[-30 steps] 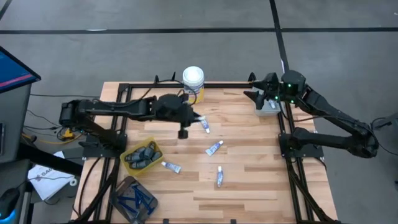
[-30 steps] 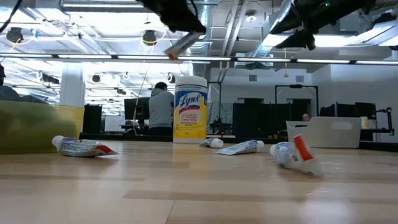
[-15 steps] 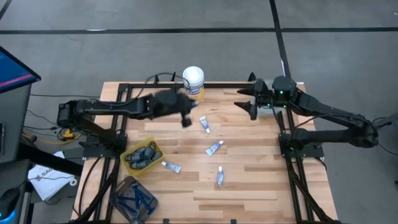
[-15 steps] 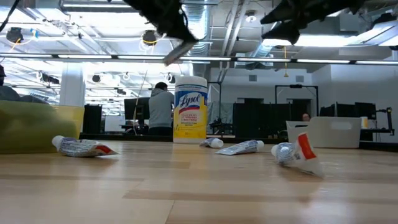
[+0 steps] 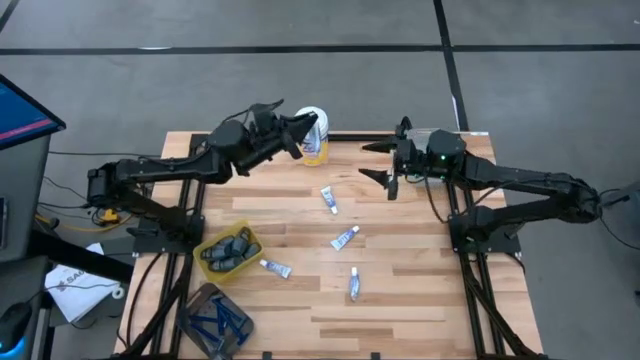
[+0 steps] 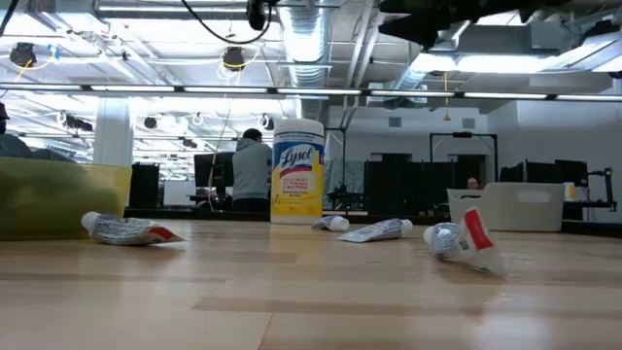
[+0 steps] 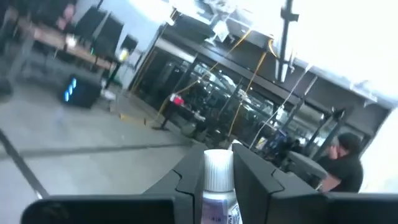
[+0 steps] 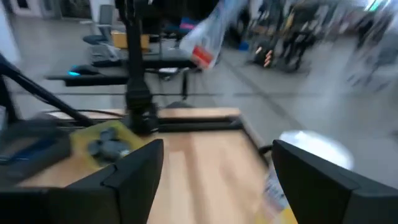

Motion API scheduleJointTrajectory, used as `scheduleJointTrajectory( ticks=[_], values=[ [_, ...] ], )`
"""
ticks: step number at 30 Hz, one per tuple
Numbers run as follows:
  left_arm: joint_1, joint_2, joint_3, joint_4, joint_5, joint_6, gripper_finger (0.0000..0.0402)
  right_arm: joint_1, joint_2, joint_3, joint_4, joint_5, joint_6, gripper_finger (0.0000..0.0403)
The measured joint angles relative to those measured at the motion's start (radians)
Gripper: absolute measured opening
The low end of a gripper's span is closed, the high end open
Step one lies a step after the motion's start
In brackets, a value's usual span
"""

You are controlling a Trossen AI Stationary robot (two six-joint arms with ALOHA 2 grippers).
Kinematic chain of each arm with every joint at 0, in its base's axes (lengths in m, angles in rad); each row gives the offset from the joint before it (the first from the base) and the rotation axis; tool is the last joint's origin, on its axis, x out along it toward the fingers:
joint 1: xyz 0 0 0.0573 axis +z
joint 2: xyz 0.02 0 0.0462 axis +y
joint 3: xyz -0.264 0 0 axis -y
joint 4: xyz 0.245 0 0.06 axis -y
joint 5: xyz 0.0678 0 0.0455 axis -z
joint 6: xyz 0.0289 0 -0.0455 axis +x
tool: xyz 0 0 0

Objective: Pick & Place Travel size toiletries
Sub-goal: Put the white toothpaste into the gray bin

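My left gripper [image 5: 303,130] is raised high beside the tall white canister with the yellow label [image 5: 315,150] and is shut on a small white tube [image 7: 217,180]; the right wrist view shows that tube [image 8: 208,34] in the air. My right gripper [image 5: 385,165] is open above the far right part of the table and touches nothing. Other white tubes lie flat on the wood [image 5: 329,200], [image 5: 345,237], [image 5: 353,284], [image 5: 275,267]. Dark grey sticks fill a yellow bin [image 5: 228,250]. Blue razor sticks lie in a dark tray [image 5: 215,320]. My left gripper pinches the tube's body just behind its white cap [image 7: 217,167] between the two fingers [image 7: 189,183]. The tail end sticks out below the fingers. The fingers slant upward, pointing toward the table's far edge. The tube is lifted clear of the table.
The canister [image 6: 298,170] stands upright near the far edge. A white bin [image 6: 515,206] sits at the far right, the yellow bin [image 6: 49,199] at the left. Black frame rails [image 5: 460,250] run along both table sides. Bare wood shows at the near middle.
My left gripper has risen from above the table's middle and swung toward the far edge beside the canister, tipping upward, with the tube still in it. My right gripper has moved from the far right corner toward the table's left, out over the wood.
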Motion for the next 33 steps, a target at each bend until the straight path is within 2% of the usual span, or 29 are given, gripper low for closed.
scheduleJointTrajectory(
  ticks=[6,13,22,27,33],
  values=[
    [-0.016,0.037,-0.002,0.057,-0.116,-0.236,0.0056,0.084,0.046,0.000,0.133,0.209,-0.228,0.0291],
    [-0.016,0.106,-0.002,0.190,-0.239,-0.354,0.0057,0.165,0.095,0.001,0.257,0.394,-0.427,0.0291],
    [-0.027,0.221,-0.001,0.352,-0.264,-0.562,0.0057,0.192,0.127,0.001,0.274,0.453,-0.485,0.0291],
    [-0.039,0.247,-0.001,0.357,-0.263,-0.609,0.0058,0.199,0.125,0.002,0.281,0.479,-0.553,0.0290],
    [-0.055,0.247,-0.001,0.369,-0.228,-0.653,0.0059,0.205,0.124,0.002,0.281,0.485,-0.712,0.0290]
  ],
)
